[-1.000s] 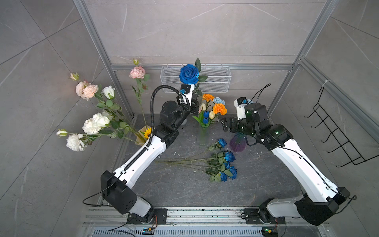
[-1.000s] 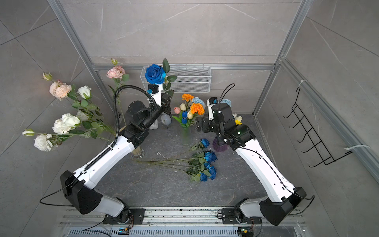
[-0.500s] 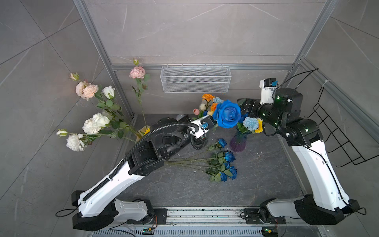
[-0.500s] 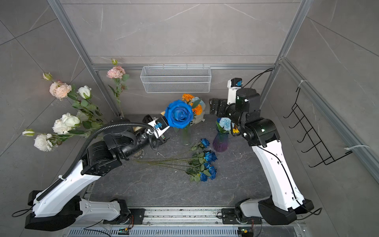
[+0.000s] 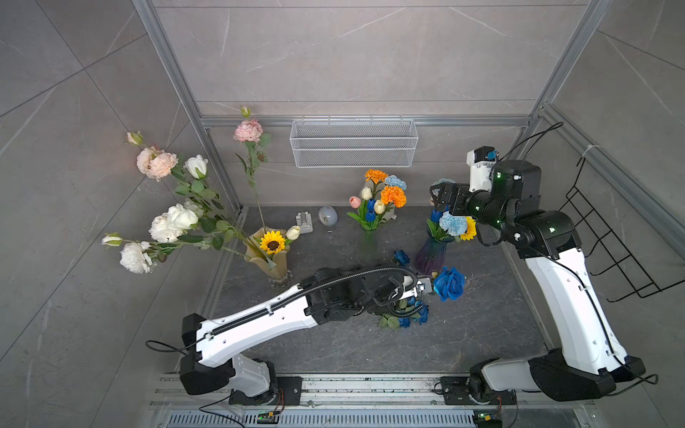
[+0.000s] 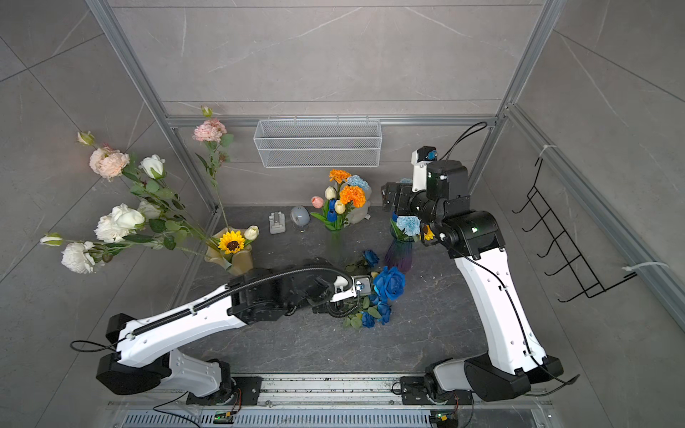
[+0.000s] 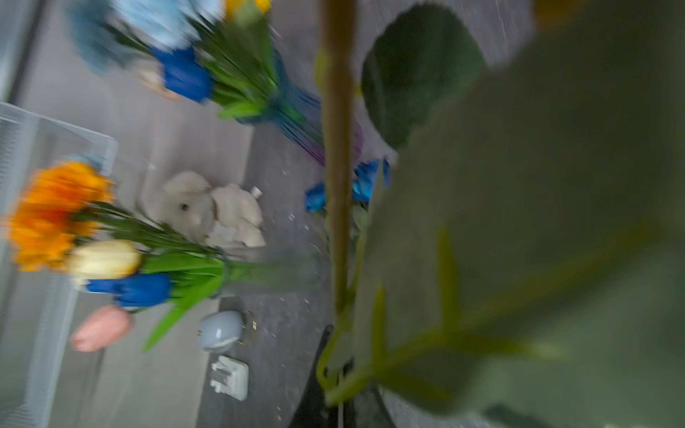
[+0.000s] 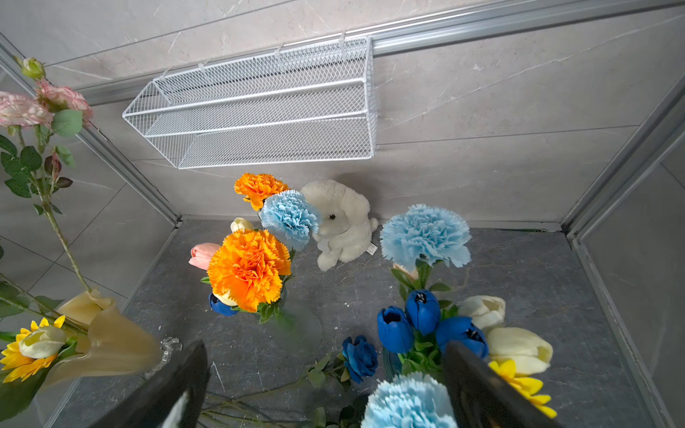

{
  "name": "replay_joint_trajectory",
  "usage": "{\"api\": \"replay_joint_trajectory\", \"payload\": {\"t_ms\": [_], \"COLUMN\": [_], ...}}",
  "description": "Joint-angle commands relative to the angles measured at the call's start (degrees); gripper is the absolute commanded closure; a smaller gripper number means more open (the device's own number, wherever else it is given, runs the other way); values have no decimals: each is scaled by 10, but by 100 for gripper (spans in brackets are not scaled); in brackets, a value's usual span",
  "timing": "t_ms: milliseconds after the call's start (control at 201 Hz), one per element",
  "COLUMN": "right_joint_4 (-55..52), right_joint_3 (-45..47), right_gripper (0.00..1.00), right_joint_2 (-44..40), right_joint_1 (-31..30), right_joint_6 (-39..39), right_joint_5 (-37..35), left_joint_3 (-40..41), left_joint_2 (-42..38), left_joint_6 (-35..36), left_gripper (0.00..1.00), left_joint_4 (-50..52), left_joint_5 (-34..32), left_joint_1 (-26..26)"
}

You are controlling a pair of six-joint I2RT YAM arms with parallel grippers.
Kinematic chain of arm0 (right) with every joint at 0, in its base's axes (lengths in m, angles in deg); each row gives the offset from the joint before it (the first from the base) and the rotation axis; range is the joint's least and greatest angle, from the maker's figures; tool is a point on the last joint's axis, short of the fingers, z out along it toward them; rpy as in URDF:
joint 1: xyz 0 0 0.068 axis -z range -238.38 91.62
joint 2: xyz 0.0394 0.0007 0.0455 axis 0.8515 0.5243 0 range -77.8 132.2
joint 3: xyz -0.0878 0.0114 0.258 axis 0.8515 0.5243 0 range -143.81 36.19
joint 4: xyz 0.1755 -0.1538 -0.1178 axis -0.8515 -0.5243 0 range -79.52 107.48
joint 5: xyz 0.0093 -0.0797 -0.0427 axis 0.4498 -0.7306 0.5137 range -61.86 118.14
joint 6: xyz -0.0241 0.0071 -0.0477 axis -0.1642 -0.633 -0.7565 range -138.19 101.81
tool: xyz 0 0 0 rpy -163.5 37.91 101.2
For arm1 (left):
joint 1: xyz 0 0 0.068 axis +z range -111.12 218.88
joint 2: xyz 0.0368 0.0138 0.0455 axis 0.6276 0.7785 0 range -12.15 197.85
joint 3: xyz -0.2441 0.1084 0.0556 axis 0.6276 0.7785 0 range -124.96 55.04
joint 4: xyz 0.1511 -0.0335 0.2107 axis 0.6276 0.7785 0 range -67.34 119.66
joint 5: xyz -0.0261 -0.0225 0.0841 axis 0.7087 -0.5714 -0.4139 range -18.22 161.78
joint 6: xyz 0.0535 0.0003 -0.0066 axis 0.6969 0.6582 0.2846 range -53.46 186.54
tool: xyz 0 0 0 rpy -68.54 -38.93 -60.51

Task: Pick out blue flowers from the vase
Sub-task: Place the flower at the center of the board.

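The step in hand is the set-down of a picked flower. The left gripper [image 5: 427,288] is clamped tight on the stem [image 7: 337,148] of a deep blue rose [image 5: 449,283], and its arm lies low, stretched across the table [image 5: 333,348]. In both top views the rose head sits just past the gripper, beside the foot of the purple vase [image 5: 432,255] and just by the pile [image 5: 411,315] of blue flowers lying on the table. Whether the head touches the table cannot be told. A second rose [image 8: 359,357] lies a little apart from the pile, near the purple vase.

The right gripper [image 8: 322,352] holds nothing. Its jaws stand wide apart, poised over the purple vase, which holds deep blue tulips [image 8: 422,313] and pale blue carnations [image 8: 424,237]. The clear vase [image 5: 367,241] at the back has two blue tulips [image 5: 371,215] and a pale carnation [image 5: 394,182] among orange blooms.

The task looks well along but not done, since blue flowers stand in both vases. The next move likely calls for the left jaws to part so the stem drops onto the pile, then for that arm to lift away without dragging the leaves. The right gripper would then need to come down on one blue stem below its head, missing the white tulips [image 8: 482,309] and the sunflower [image 8: 526,385], and draw it straight up so the vase does not tip
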Motion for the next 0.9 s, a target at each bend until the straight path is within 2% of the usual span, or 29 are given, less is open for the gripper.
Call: {"api": "replay_joint_trajectory", "payload": {"t_ms": [0,105,239,428,602,722,811,891], "right_joint_4": [-8,-13,-57,-61,-87,-131,-139,-152], "right_joint_3": [-20,-42,-125,-194,-257,-314,-328,-341], "right_gripper": [0,0,0,0,0,0,0,0], "right_joint_2": [25,58,144,234,285,331,349,358], "right_joint_1": [0,-18,-73,-89,-102,-108,-109,-109], "right_joint_6": [-7,-23,-55,-52,-71,-87,-88,-87], "right_joint_5": [44,61,4,-8,2,-17,-32,-41], "left_joint_3": [100,195,274,315,319,309,303,301], "left_joint_2": [-18,-23,-1,53,101,116,111,93], "left_joint_6": [-29,-33,-6,8,10,8,1,-8], "left_gripper": [100,100,100,100,100,83,62,46], "left_joint_4": [-23,-107,-205,-316,-383,-402,-406,-407], "left_joint_5": [11,46,57,64,30,33,37,33], "left_joint_1": [24,75,106,128,136,150,162,173]}}
